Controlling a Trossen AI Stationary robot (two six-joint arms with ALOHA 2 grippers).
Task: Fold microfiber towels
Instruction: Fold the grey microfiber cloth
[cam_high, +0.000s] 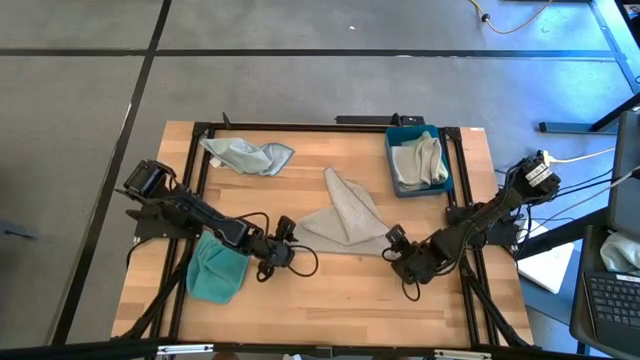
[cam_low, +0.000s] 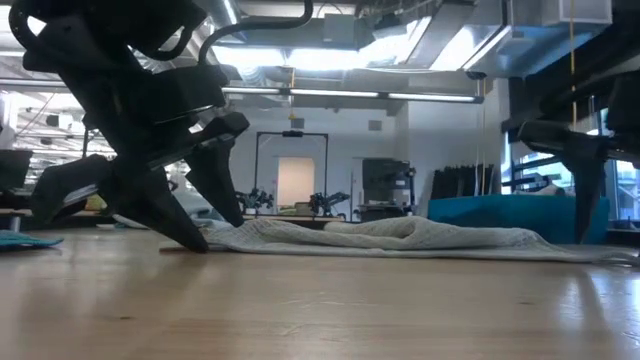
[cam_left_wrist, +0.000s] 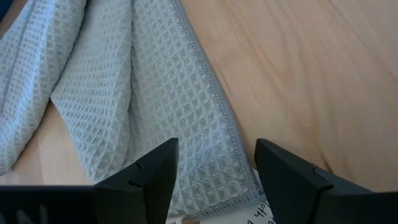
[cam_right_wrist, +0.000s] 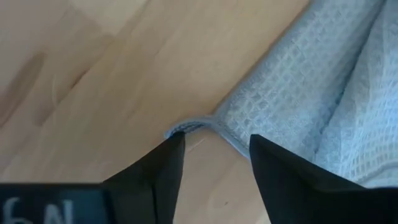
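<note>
On the left I see a teal towel (cam_high: 216, 270) crumpled under my left arm and a pale towel (cam_high: 247, 155) bunched at the table's far side, both unfolded as far as I can judge. My left gripper (cam_left_wrist: 216, 171) stands spread over one near corner of the grey towel (cam_high: 345, 215) mid-table, which lies only roughly gathered. My right gripper (cam_right_wrist: 216, 155) is spread at its other corner, gripping nothing yet, and some towels already sit in the blue tray (cam_high: 392, 147).

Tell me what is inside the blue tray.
The blue tray holds grey-beige towels and a pale green one, bunched up and filling most of it. Whether anything lies beneath those towels cannot be seen; they cover the tray's floor.
</note>
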